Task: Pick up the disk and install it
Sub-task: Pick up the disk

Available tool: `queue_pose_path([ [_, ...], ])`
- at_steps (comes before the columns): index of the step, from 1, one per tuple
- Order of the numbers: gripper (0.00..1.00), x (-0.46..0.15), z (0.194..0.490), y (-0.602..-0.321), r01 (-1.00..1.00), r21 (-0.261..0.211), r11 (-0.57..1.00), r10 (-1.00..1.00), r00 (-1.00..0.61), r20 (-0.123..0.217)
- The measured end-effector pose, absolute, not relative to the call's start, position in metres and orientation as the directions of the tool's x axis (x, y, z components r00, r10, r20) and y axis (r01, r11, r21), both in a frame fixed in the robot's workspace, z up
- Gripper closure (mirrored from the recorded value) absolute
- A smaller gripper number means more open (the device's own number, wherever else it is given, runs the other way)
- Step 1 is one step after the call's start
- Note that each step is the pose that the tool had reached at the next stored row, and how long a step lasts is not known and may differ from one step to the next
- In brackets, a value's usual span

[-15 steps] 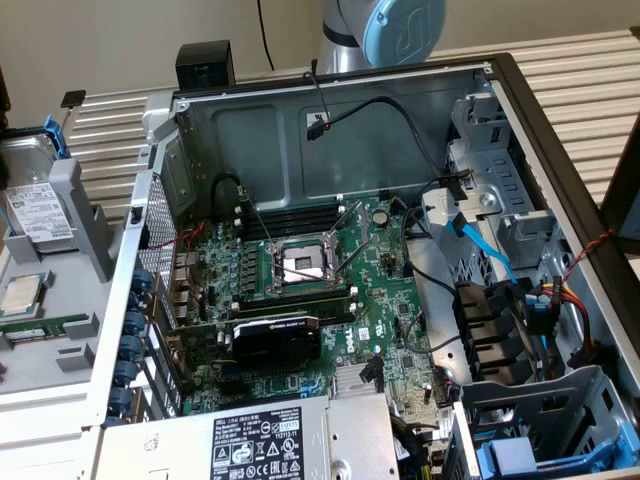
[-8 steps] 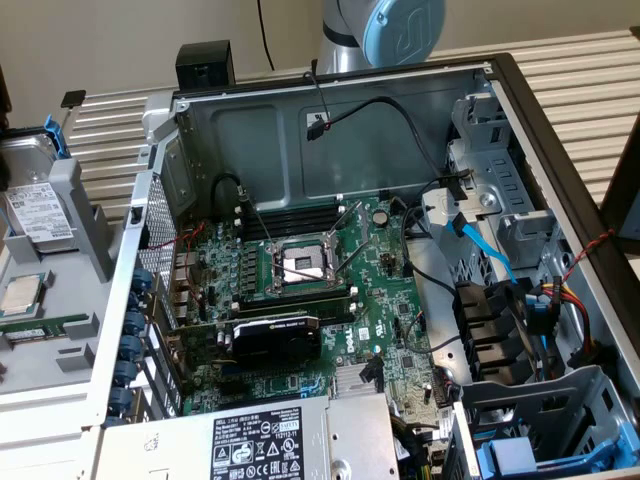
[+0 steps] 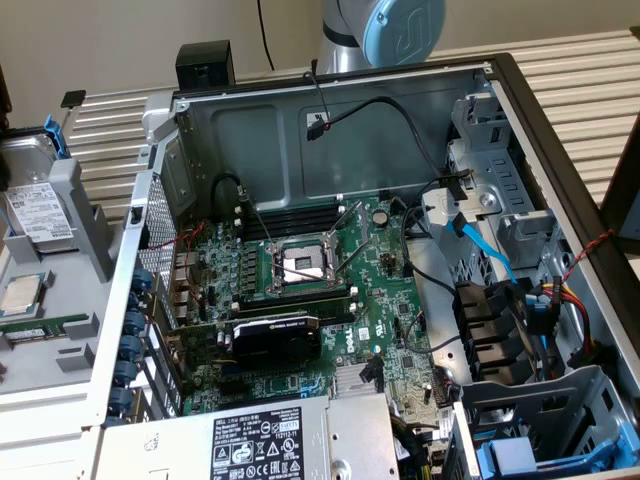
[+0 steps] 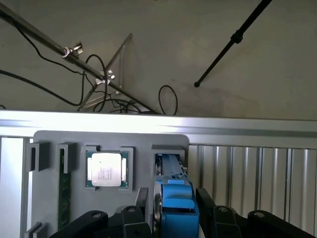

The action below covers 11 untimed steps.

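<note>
while the disk stands on edge in the slot at the grey tray's edge, beside the chip, the gripper hangs in line with it, jaws part-open, holding nothing.

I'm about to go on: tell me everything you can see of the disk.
The disk is a silver metal hard drive with a white barcode label, clipped in a blue plastic carrier. It sits in a slot of the grey holder at the exterior view's left, outside the computer case. The wrist view sees it edge-on, blue carrier end uppermost, with the end effector astride it. Whether they touch cannot be judged.
</note>
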<state>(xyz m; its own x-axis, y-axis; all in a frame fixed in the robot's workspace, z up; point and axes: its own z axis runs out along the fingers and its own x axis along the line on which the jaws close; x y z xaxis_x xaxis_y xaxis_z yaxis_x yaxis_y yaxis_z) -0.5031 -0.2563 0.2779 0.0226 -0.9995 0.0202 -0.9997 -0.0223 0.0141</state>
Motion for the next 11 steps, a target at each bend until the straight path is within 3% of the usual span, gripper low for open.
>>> queue_pose_path([
  [3, 0.49, -0.5032, 0.2779, -0.2563, -1.000, 0.014, -0.022, -0.999, 0.022, 0.023],
  [6, 0.63, -0.5031, 0.2780, -0.2563, -1.000, 0.014, -0.022, -0.999, 0.023, 0.026],
  [11, 0.63, -0.5031, 0.2779, -0.2563, -1.000, 0.014, -0.022, -0.999, 0.023, 0.027],
])
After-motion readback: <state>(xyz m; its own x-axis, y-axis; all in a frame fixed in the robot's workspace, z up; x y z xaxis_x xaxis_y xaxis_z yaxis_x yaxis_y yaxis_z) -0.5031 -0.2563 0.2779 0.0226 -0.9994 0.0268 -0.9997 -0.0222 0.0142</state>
